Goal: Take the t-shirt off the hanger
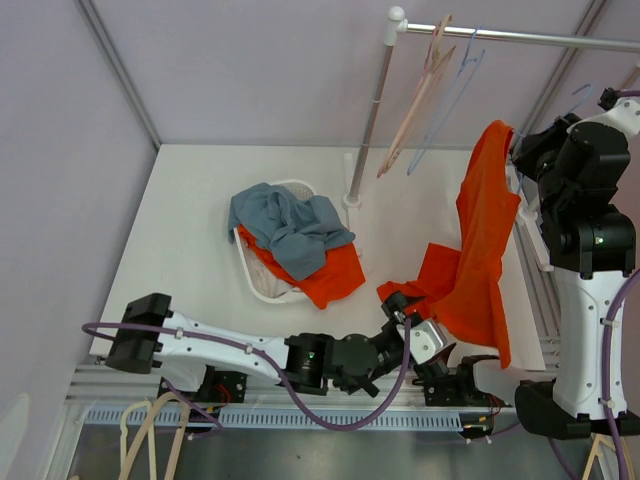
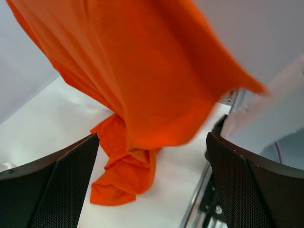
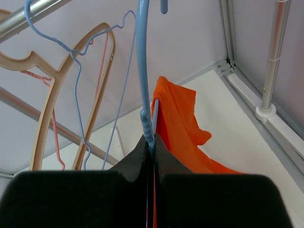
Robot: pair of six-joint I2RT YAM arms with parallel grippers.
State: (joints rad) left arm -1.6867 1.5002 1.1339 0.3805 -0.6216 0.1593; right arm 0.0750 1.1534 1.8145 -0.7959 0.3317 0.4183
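T-shirt (image 1: pixel 485 230), bright orange, hangs at about 3 o'clock in the overhead view. Its top edge is caught high up on a blue hanger (image 3: pixel 142 71). The cloth falls in a long drape down to the white table (image 1: pixel 190 240), and its lowest folds are bunched on the surface toward 5 o'clock.

Your right gripper (image 3: pixel 151 145) is pinched tight on the hanger's stem, just below the hook. In its wrist view the shirt trails away at 2 o'clock from the closed fingers.

Your left gripper (image 2: pixel 152 137) is well above the table at 4 o'clock in the overhead view, at the lower left of the shirt's drape. Its two black fingers are spread as wide as they go and grip nothing. In its wrist view the orange cloth hangs across the gap between them. You cannot tell whether it brushes either finger.

Farther out, at 9 o'clock from the shirt, a white basket (image 1: pixel 265 285) lies on the table. A grey garment (image 1: pixel 285 225) is heaped over a second orange garment (image 1: pixel 330 275), which spills out toward 4 o'clock.

At 12 o'clock a metal rail (image 1: pixel 520 37) runs across on an upright pole (image 1: pixel 368 120). It carries a beige hanger (image 1: pixel 420 95) and a thin blue wire hanger (image 1: pixel 450 100), both bare.
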